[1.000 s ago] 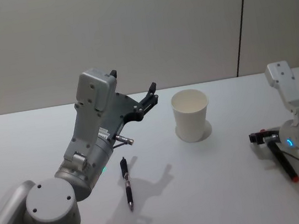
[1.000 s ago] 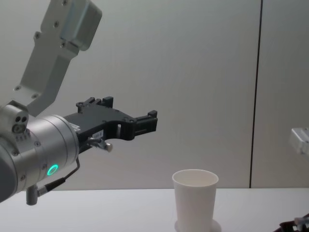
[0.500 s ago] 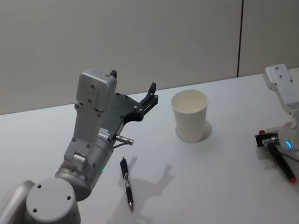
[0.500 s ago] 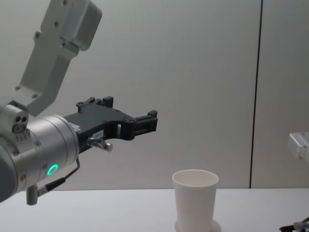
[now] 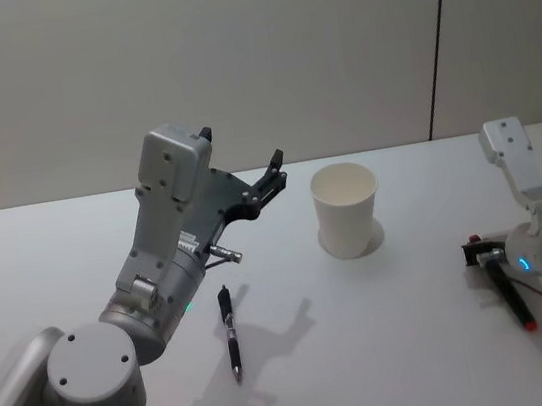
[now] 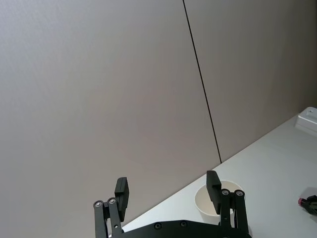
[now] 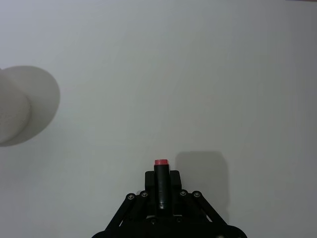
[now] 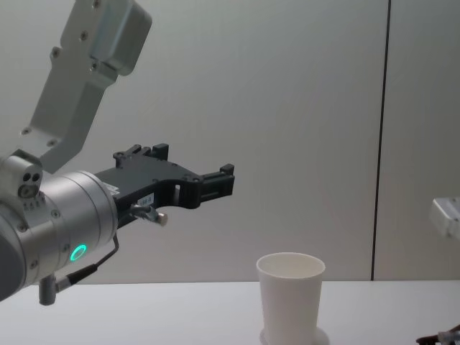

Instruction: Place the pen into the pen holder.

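The pen holder is a white paper cup standing upright at the table's middle back, also seen in the chest view and the left wrist view. A black pen with red ends is low over the table at the right, and my right gripper is shut on it. The right wrist view shows this pen's red tip poking out between the fingers. A second black pen lies loose on the table at front left. My left gripper hangs open in the air left of the cup.
The white table runs back to a plain grey wall. Bare surface lies between the cup and the right gripper. My left arm's large body rises over the loose pen.
My right gripper has closed on the pen. The left arm, the cup and the loose pen have not moved.
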Robot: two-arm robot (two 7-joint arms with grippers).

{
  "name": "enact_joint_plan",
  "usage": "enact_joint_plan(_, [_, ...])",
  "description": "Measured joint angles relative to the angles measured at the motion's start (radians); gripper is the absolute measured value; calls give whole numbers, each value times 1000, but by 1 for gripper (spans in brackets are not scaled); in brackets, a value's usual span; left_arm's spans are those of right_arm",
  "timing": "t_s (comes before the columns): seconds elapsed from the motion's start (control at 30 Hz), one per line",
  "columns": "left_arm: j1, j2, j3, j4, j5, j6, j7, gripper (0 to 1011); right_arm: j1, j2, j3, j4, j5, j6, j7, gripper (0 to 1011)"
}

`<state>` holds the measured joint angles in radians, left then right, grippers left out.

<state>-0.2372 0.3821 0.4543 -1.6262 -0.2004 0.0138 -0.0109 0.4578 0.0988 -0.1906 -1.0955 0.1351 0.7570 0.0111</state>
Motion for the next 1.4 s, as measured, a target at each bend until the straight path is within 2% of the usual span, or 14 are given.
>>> enact_joint_plan(0.37, [0, 0, 0, 0, 0, 0, 0, 1003, -24, 8, 10, -58, 7, -66, 20, 165])
enact_joint_plan(0.63, [0, 0, 0, 0, 0, 0, 0, 1003, -43, 16, 19, -113, 17, -144, 41, 165])
enact_joint_plan(1.1, [0, 0, 0, 0, 0, 0, 0, 1003, -65, 29, 33, -180, 34, -316, 96, 165])
enact_joint_plan(1.4, [0, 0, 0, 0, 0, 0, 0, 1003, -66, 32, 38, -193, 51, -454, 140, 165])
